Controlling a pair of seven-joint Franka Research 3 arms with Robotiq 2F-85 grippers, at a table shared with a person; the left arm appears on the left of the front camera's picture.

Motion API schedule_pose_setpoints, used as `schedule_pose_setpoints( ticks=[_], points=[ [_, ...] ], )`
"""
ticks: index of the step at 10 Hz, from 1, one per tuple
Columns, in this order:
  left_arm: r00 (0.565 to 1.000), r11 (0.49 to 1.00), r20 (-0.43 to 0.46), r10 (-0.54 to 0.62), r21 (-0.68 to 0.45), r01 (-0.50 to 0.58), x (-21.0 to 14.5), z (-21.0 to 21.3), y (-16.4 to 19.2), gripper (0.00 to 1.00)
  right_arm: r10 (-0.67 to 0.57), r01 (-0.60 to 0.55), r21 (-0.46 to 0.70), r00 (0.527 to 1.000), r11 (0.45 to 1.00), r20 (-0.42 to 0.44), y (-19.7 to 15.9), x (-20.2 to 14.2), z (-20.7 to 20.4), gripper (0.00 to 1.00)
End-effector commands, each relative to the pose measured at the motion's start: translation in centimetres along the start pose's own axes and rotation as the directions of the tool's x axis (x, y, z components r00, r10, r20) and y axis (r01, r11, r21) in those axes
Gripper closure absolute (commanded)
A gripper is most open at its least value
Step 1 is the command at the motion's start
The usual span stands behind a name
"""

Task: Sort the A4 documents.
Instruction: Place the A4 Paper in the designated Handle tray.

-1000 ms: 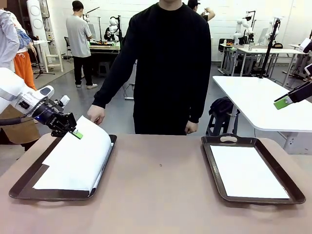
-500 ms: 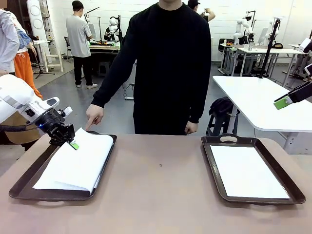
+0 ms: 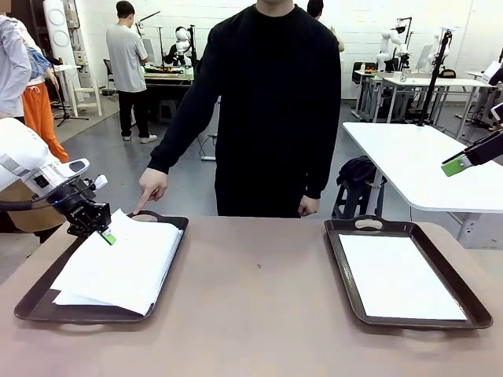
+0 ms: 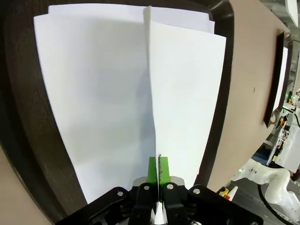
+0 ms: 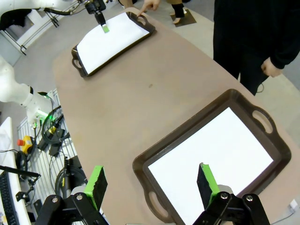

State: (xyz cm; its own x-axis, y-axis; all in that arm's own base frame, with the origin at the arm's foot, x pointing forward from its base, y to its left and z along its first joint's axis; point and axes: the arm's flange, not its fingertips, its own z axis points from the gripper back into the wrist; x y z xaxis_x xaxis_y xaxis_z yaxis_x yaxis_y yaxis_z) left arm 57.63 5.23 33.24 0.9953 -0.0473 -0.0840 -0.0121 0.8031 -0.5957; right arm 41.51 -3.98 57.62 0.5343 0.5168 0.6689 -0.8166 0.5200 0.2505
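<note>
A stack of A4 documents point(image 3: 118, 271) lies in the dark brown left tray point(image 3: 78, 316). My left gripper point(image 3: 106, 236) is shut on the far left corner of the top sheet point(image 4: 187, 93), which is lifted a little and curled over the stack point(image 4: 93, 93). In its wrist view the pinched edge runs straight up from the left gripper point(image 4: 159, 161). One white sheet point(image 3: 397, 275) lies flat in the right tray point(image 3: 340, 267). My right gripper point(image 5: 151, 183) hangs open high above that tray point(image 5: 140, 164), holding nothing.
A person in black stands at the far side of the table. One hand point(image 3: 149, 191) points a finger down at the left tray's far rim; the other hand point(image 3: 308, 206) hangs loose. Bare brown tabletop point(image 3: 259, 298) lies between the trays.
My left gripper has moved left and lower with the sheet's corner, so the sheet lies flatter and skewed. The person's hand has come down to point at the tray rim. The right arm is still.
</note>
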Motion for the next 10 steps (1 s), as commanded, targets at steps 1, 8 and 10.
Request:
schedule_pose_setpoints(
  ticks=[1, 8, 10],
  points=[
    [0.999, 0.998, 0.013, 0.051, -0.029, -0.051, -0.6, 0.3, 0.7, 0.99, 0.003, -0.003, 0.006, 1.000, 1.000, 0.003, 0.0, 0.0, -0.1, 0.00],
    [0.990, 0.993, 0.088, 0.109, 0.041, -0.113, -0.3, 0.0, 1.7, 0.99, 0.003, -0.003, 0.006, 1.000, 1.000, 0.003, 0.0, 0.0, -0.1, 0.00],
    [0.986, 0.991, 0.110, 0.121, 0.047, -0.127, 0.2, -0.4, 2.0, 0.99, 0.003, -0.003, 0.006, 1.000, 1.000, 0.003, 0.0, 0.0, -0.1, 0.00]
  ],
)
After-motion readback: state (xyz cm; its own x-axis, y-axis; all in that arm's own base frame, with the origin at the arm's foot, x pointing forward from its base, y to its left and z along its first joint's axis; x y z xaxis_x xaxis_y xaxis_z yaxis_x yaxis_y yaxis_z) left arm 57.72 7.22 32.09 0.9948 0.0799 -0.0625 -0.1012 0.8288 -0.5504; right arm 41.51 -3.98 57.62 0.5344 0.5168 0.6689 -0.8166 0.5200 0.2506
